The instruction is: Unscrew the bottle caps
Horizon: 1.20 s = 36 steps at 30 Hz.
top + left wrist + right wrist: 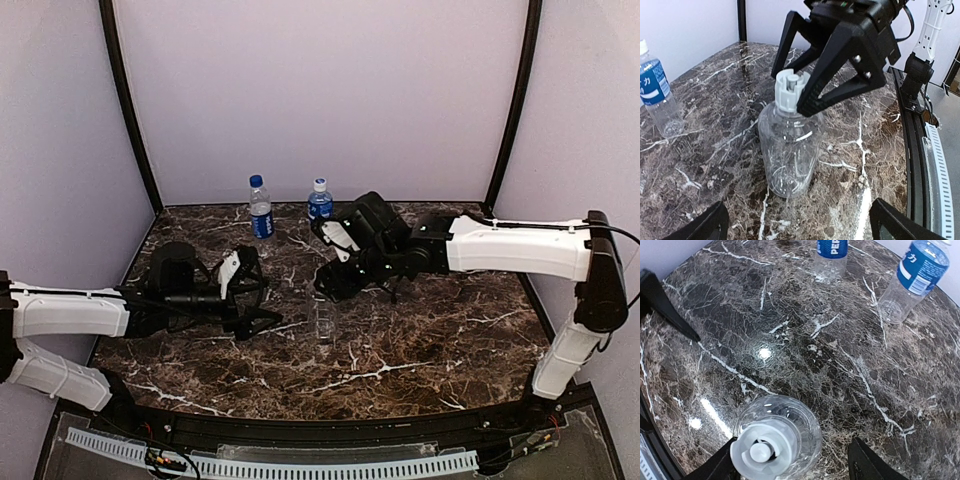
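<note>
While astride the white cap [789, 89], right claw [791, 92] nose-down, jaws apart.

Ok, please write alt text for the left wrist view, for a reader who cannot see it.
A black two-finger right gripper has its open fingers either side of the white screw cap of a clear unlabelled plastic bottle standing on a dark marble table. A blue-labelled bottle stands at the left edge.
</note>
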Each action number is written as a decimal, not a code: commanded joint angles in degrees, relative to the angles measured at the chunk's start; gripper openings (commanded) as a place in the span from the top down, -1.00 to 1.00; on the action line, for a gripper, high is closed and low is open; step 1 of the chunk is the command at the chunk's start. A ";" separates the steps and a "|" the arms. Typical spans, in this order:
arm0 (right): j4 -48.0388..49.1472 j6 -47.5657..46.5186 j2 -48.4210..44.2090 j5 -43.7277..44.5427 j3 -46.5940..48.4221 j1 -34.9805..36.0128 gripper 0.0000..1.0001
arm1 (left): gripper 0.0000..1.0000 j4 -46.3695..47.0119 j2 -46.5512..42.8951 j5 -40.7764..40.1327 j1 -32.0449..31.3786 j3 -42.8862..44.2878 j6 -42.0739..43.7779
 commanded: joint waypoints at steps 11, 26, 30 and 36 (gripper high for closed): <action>0.64 -0.61 2.61 -1.04 3.62 1.06 -0.18 | -0.98 4.22 -2.11 -2.02 -0.13 -1.42 -0.03; 4.48 -4.39 -1.65 -13.05 6.61 0.64 1.00 | -0.97 1.71 -0.91 -1.68 -0.32 0.54 0.84; 9.97 -1.90 -3.19 -22.33 5.40 -0.82 1.00 | -0.97 1.01 -0.05 -0.10 -0.76 2.56 2.68; 16.05 -0.66 -4.08 -27.85 2.81 -1.19 1.00 | -0.97 -0.61 0.76 -0.79 -0.92 4.69 2.65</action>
